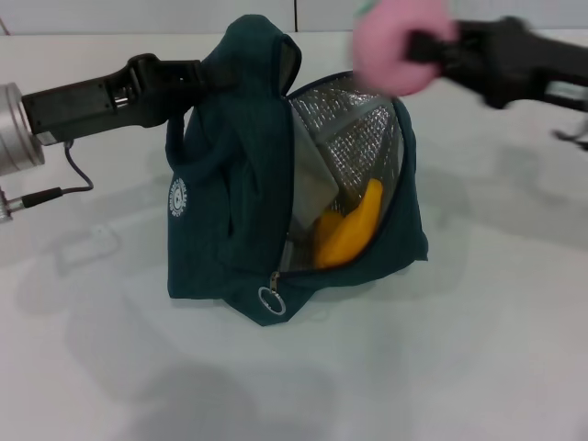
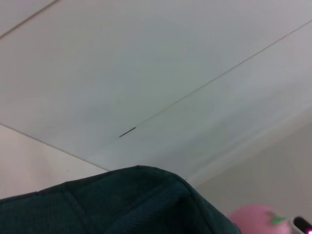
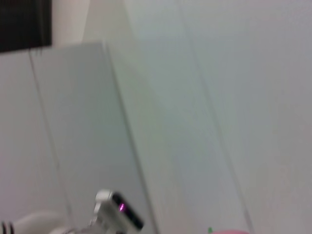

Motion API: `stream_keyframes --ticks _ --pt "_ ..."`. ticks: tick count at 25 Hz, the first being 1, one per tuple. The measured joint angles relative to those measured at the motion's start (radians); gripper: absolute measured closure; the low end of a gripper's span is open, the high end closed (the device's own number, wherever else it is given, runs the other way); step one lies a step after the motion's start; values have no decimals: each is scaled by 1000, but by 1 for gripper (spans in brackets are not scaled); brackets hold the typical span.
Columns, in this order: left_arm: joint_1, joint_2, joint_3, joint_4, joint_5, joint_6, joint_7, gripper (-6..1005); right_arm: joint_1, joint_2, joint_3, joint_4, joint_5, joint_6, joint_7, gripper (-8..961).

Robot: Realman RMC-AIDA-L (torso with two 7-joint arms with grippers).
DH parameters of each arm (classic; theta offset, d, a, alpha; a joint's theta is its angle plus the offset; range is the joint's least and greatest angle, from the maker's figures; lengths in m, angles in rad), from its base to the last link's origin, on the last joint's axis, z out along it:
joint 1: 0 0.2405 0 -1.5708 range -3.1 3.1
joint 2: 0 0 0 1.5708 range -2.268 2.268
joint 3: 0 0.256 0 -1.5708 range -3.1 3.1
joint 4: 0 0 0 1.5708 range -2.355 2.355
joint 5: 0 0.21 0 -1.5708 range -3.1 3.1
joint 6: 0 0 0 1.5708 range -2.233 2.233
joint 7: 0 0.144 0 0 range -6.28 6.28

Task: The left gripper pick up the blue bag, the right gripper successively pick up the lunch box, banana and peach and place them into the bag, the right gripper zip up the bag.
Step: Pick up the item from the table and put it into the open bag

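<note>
- On the white surface stands the blue bag, upright, its mouth open toward the right and showing silver foil lining.
- From the left, the left claw reaches the bag's top edge by a handle; its tips are buried in the fabric, so it appears clamped on the cloth, though the fingers themselves are hidden.
- From the right, the right claw holds the peach in the air above the bag's open mouth, closed around the fruit. Both are smeared, and the peach's outline is soft.
- Inside the bag, the banana leans against the lining, its lower end hidden behind the front rim.
- Beside the banana, a pale greyish shape sits deeper in; I cannot tell whether it is the lunch box.
- Low on the front corner hangs the ring zipper pull, against the fabric just above the surface.
- A small round white logo sits on the bag's left face; its writing is too small to read.
- The left wrist view shows only a fold of the bag and a slice of the peach, cut off by the edge, with a green fleck at its stem.
- The right wrist view gives mostly pale wall panels, with a sliver of the peach at the frame edge.
</note>
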Motion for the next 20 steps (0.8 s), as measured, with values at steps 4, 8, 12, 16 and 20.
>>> stream_keyframes --ticks 4,8,12,16,20 --pt "3 0 0 0 -1 0 1 957 48 0 -125 14 -4 107 43 809" --pt "5 1 -1 0 -1 0 1 957 46 1 -156 0 1 120 55 788" --pt "5 3 -1 0 -2 0 2 957 35 0 -151 -6 5 113 61 677" --pt "5 3 -1 0 -3 0 2 957 15 -1 -149 -17 7 111 74 516" --pt "5 4 -1 0 -3 0 2 957 -3 -1 -149 -32 16 110 88 299"
